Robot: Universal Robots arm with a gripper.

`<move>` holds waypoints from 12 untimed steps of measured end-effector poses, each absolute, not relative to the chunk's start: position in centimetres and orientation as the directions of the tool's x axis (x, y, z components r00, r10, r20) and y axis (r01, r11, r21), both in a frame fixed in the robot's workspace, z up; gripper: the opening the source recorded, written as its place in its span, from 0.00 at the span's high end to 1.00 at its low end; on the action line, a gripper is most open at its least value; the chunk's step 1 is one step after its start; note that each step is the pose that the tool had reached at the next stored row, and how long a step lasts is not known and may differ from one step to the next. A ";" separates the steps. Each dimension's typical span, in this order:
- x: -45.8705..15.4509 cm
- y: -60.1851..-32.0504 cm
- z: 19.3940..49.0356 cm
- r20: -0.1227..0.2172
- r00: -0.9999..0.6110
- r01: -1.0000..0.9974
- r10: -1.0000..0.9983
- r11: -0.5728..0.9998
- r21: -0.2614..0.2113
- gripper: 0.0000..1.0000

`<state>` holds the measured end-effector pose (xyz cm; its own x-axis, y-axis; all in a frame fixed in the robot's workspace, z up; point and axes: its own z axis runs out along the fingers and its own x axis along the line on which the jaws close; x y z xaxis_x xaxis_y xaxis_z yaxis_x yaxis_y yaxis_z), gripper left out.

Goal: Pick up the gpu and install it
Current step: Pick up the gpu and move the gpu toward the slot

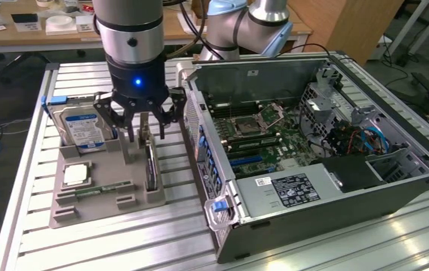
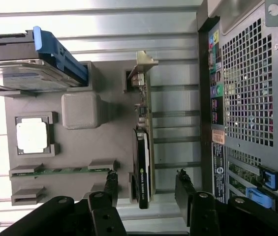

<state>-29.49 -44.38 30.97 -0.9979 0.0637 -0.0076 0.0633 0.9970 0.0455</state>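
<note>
Going from the exterior view's left, the hard drive [image 1: 82, 129] stood upright in its blue frame at the far corner of the grey holder tray [image 1: 94, 212]. Its white and blue label carried print too small to read. Nearer along the same edge lay the processor chip [image 1: 76, 174], and just beside it the memory stick [image 1: 97, 189] stood on its long edge in its groove. Then came the gripper [image 1: 147, 137], its jaws wide apart and holding nothing, hanging over the tray's edge closest to the computer case [image 1: 335, 186]. The gpu [image 1: 151, 166] stood on its long edge in a slot along that same edge. Its long axis ran from the far end of the tray to the near end, parallel to the side of the case, with the silver bracket [image 2: 143, 63] at one end. In the wrist view one of the fingers [image 2: 111, 184] was on each side of the thin card, so I judge that the card lay straight below the gripper, with the gap set across its thickness. The edge of the black cooler [image 2: 141, 172] carried a small logo and pale lettering, possibly NVIDIA, but I could not be sure. On the case, the power supply [image 1: 297, 189] had a black label with white print, unreadable.
</note>
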 end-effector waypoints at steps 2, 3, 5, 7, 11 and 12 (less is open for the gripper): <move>-29.5 -44.5 30.9 -0.007 -0.998 0.063 0.064 0.997 0.045 0.41; -29.5 -44.5 30.8 -0.007 -0.998 0.063 0.064 0.997 0.045 0.41; -29.5 -44.6 30.7 -0.007 -0.998 0.063 0.064 0.997 0.045 0.41; -29.5 -44.6 30.6 -0.006 -0.998 0.063 0.064 0.997 0.045 0.41; -29.5 -44.7 30.3 -0.005 -0.998 0.063 0.064 0.997 0.045 0.41; -29.5 -44.7 30.2 -0.004 -0.998 0.063 0.064 0.997 0.045 0.41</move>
<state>-29.49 -44.66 30.18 -0.9980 0.0637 -0.0044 0.0635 0.9970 0.0452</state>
